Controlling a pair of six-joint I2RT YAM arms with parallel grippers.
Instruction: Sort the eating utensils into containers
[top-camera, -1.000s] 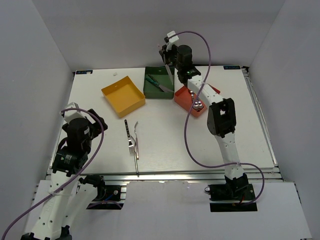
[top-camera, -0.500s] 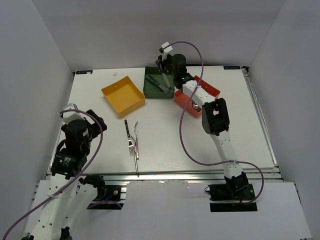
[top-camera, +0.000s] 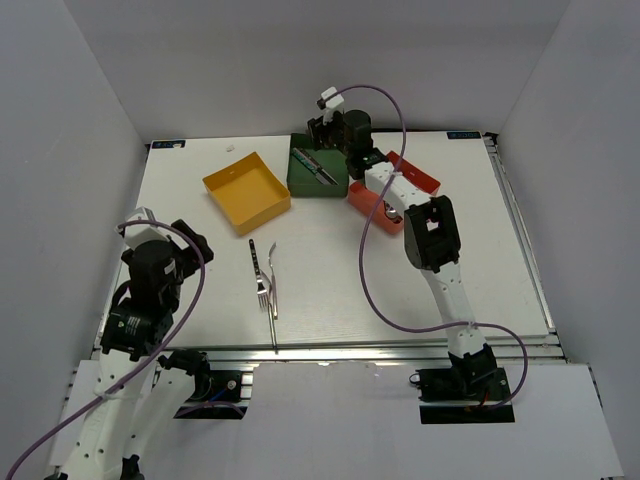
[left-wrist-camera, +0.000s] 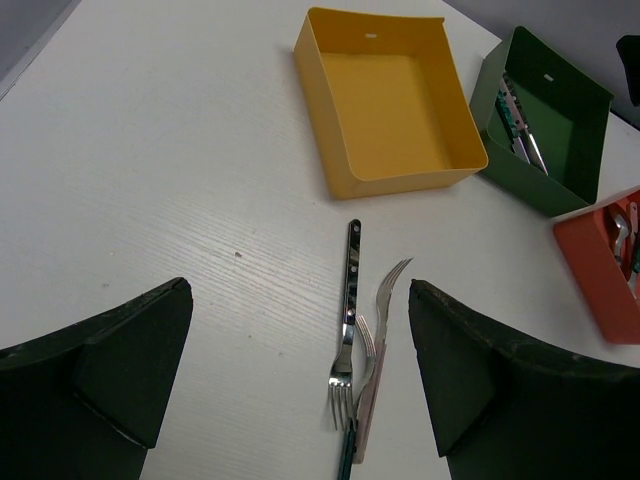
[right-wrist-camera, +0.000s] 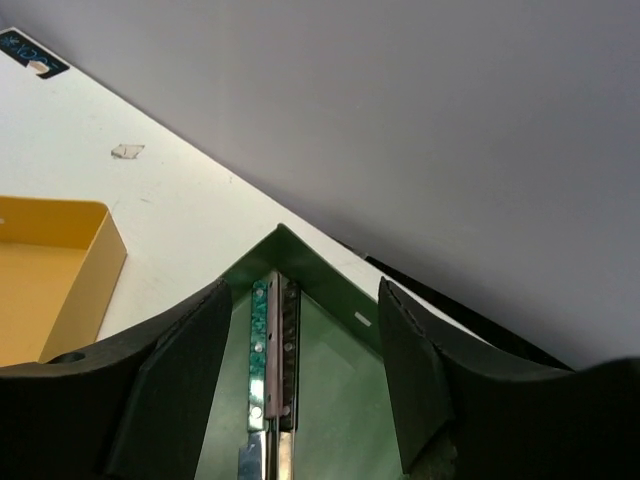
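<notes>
Three forks (top-camera: 265, 285) lie close together on the white table: a dark-handled one (left-wrist-camera: 349, 310), a pink-handled one (left-wrist-camera: 385, 300) and a teal-handled one (left-wrist-camera: 345, 455). My left gripper (left-wrist-camera: 300, 300) hangs open to the left of them, touching nothing. My right gripper (right-wrist-camera: 300, 295) stands open low over the dark green tray (right-wrist-camera: 340, 380), nothing between its fingers. Below it in that tray lie three knives side by side, with teal (right-wrist-camera: 259, 350), pink (right-wrist-camera: 272, 350) and dark (right-wrist-camera: 290, 350) handles. The yellow tray (top-camera: 246, 190) holds nothing. Spoons (left-wrist-camera: 625, 225) rest in the red-orange tray (left-wrist-camera: 590, 250).
The three trays stand in a row at the back of the table, yellow on the left, dark green (top-camera: 305, 183) in the middle, red-orange (top-camera: 372, 197) on the right. White walls enclose the table on three sides. A purple cable (top-camera: 375, 250) loops beside my right arm.
My right gripper came down over the dark green tray and opened; the knife it carried now lies in the tray. The left arm and the forks stayed put.
</notes>
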